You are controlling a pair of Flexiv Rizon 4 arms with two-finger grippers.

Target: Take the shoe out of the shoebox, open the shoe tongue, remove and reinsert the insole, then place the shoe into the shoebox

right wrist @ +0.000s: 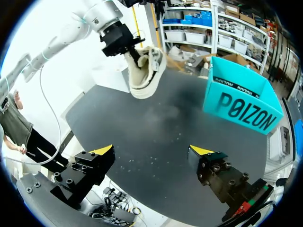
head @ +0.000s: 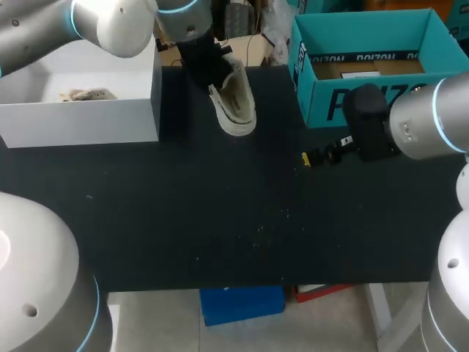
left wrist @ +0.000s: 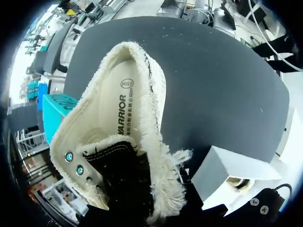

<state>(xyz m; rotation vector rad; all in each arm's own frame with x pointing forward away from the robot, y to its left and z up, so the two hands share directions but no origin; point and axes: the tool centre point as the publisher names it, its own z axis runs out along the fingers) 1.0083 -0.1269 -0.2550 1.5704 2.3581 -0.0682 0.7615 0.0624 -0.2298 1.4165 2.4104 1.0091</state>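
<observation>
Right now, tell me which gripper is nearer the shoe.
Left. The left gripper is shut on the shoe, holding it above the table's far side. The right gripper is open, well off across the table, near the teal box.

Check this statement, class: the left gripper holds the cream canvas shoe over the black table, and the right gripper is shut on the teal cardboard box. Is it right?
Not quite. The right gripper is open and empty, apart from the teal cardboard box, as the right wrist view shows. The rest stands: the left gripper holds the cream canvas shoe over the black table.
</observation>
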